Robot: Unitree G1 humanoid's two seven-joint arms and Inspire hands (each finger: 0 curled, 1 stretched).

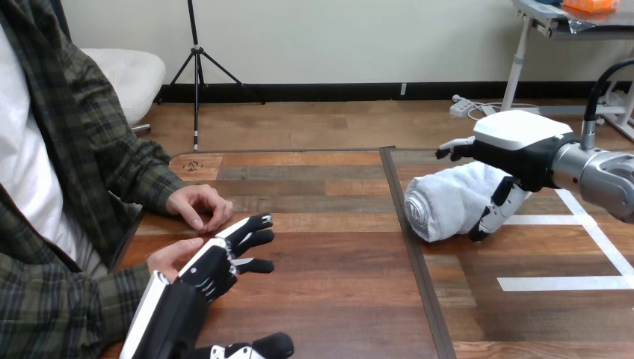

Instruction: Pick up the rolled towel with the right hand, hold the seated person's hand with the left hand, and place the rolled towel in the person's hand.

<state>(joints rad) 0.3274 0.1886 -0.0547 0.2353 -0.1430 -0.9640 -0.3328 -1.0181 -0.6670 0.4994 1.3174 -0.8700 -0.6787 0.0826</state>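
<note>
Fingers of the right hand (516,138) reach fairly straight past the rolled towel (448,202), thumb down its near side, bracketing it for a grasp where it lies on the table (336,299). The left hand (213,265) holds its spread fingers in the air, higher than the person's nearer hand (170,256), not clasping it, likely poised to steady it.

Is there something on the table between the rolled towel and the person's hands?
Nothing visible does. The table between the rolled towel and the person's hands is bare; the left hand hovers well above it.
</note>
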